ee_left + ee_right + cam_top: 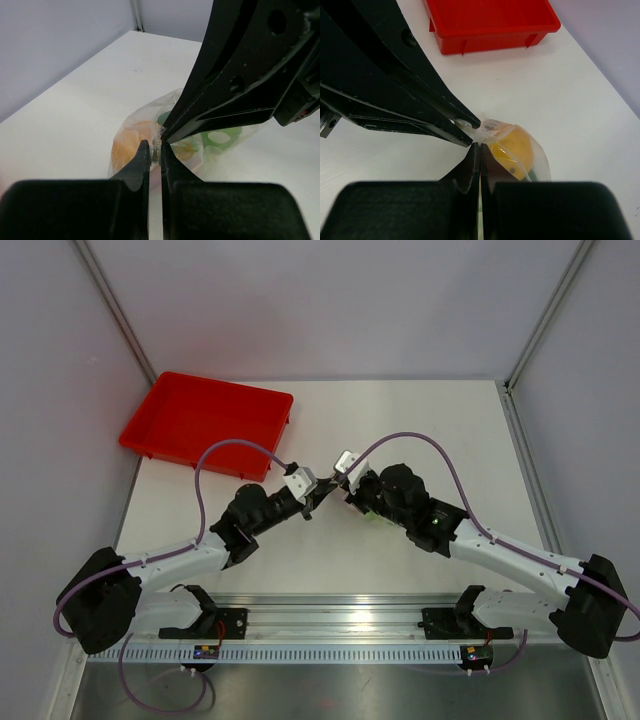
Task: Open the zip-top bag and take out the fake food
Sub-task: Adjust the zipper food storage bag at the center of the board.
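Entry: opening stage, nothing out of the bag yet.

I am watching the left gripper [155, 156] holding its fingers all but together on a sliver of clear film at the mouth of the zip-top bag [134, 129]. The right gripper [479, 159] is facing it tip to tip, fingers pressed together. It seems to be nipping the opposite lip, though the film is too clear there for me to be sure.

The bag is lying just beyond both sets of fingertips, under the right gripper in the overhead view.

Handling: I am treating the bag as light, soft, crinkly and slippery. It is likely to slide out of a shallow pinch, so I am taking hold at the stiffer zip strip and keeping one lip per gripper.

Contents: the fake food [512, 150] is sitting inside, a round yellow piece nearest the right gripper's tips and green pieces [218, 137] behind it. They look light and rigid, and the round one is liable to roll once free.

The red tray [490, 22] is standing well beyond the right gripper on the table [570, 100], with no food showing in it.
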Motion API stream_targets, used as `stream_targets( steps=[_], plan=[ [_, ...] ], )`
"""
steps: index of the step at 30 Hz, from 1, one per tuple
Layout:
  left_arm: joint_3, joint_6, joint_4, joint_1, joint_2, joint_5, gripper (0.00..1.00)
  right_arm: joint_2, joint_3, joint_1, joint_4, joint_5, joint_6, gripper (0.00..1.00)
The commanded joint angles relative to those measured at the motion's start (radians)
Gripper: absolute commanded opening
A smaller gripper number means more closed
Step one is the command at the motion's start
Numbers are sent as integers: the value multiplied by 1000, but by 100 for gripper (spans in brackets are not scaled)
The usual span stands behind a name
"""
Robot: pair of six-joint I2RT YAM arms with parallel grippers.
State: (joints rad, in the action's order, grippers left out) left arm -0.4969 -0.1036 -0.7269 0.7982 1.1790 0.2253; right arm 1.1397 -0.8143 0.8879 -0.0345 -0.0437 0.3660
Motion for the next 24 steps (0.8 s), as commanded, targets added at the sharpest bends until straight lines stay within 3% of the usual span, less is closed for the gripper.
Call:
stream_targets(
  steps=[1,11,14,15,18,24],
  plan=[
    [3,-11,-66,-1,-19,19,0,-31,-19,-6,-76,-15,-9,0],
    [-6,-7,-57,-1,-12,17,8,-92,18,-14,-107,11,-44,0],
    [20,5,-103,-1,-25,25,20,-80,10,-15,-102,13,-50,0],
    [32,11,-126,-1,-28,17,35,-75,7,-14,-102,13,-56,0],
    [47,19,-152,-1,-38,2,51,-63,0,-15,-102,19,-70,0],
    [87,24,-232,-2,-51,0,57,-61,-5,-18,-104,25,-99,0]
  ],
)
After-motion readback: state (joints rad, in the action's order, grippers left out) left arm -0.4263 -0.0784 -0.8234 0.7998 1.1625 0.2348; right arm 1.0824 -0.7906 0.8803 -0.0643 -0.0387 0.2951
